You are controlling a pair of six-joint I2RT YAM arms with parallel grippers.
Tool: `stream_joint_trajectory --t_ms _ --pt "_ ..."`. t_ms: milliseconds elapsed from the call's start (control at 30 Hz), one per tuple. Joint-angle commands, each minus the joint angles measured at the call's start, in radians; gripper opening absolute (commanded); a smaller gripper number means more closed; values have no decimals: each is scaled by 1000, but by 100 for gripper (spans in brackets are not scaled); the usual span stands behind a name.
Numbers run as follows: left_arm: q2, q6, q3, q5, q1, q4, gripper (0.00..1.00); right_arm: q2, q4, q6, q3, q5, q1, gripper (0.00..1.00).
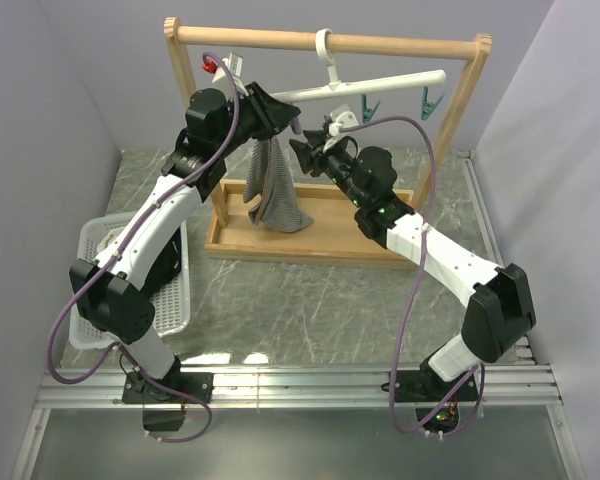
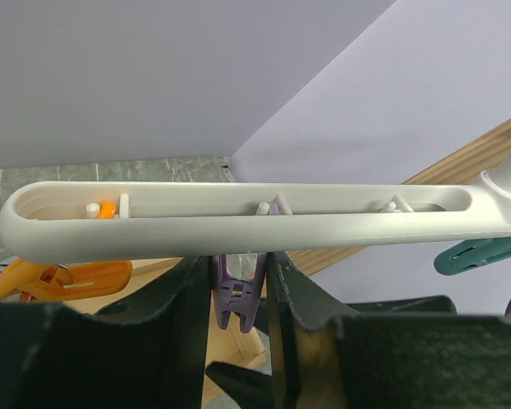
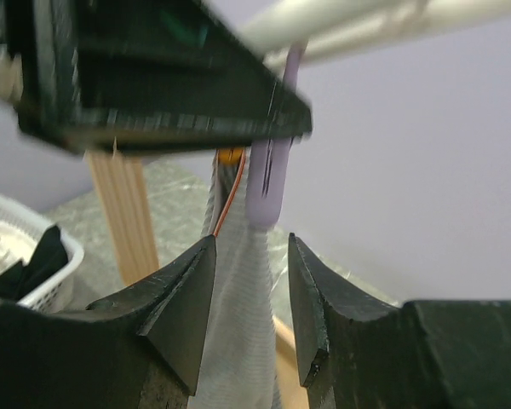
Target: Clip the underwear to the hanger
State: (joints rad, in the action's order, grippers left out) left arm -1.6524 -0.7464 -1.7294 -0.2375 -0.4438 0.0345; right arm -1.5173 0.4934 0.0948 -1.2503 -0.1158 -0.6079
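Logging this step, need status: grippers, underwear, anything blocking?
Left gripper shut on purple clip. Right gripper open, just short of purple clip. Underwear hangs below hanger, top at the orange clip; bite unconfirmed. No obstruction seen.

underwear [image 1: 275, 195]: grey, finely striped | hanger [image 1: 380, 86]: white | purple clip [image 2: 236, 294] | orange clip [image 2: 60, 277] | teal clip [image 2: 481, 254] | frame [image 1: 330, 42]: pale wood | bench [image 1: 310, 300]: grey-green marbling | basket [image 1: 177, 300]: white | right fingers [image 3: 179, 315]: black | walls: pale lilac

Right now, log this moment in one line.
left gripper: shut on purple clip | right gripper: open near purple clip | underwear: hangs under hanger | clipped: unclear
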Motion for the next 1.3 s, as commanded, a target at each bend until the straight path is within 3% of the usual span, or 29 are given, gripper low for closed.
stream_joint_trajectory --t_ms 0,167,267,400,467,500,633,733,1033,1267 --pt "23 -13 -6 -3 -3 -58 0 -33 43 11 -92 28 5 47" --pt "26 -7 1 -8 -3 -58 0 -67 36 14 -145 28 5 45" --pt "28 -7 5 -10 -4 -59 0 -81 28 20 -166 24 5 33" --pt "29 -1 5 -8 -3 -50 0 -83 30 23 -172 21 5 8" --pt "34 1 10 -6 -4 -51 0 -78 34 25 -169 22 5 1" --pt "39 2 14 -6 -3 -53 1 -75 31 28 -167 21 5 0" --pt "54 16 19 18 -3 -71 23 -64 28 32 -156 22 8 0" --pt "71 35 24 20 -3 -96 34 -57 25 34 -144 24 10 0" --pt "95 58 27 58 -3 -93 46 -50 19 33 -136 24 10 0" --pt "88 58 21 49 -3 -93 45 -44 14 28 -129 11 10 0"
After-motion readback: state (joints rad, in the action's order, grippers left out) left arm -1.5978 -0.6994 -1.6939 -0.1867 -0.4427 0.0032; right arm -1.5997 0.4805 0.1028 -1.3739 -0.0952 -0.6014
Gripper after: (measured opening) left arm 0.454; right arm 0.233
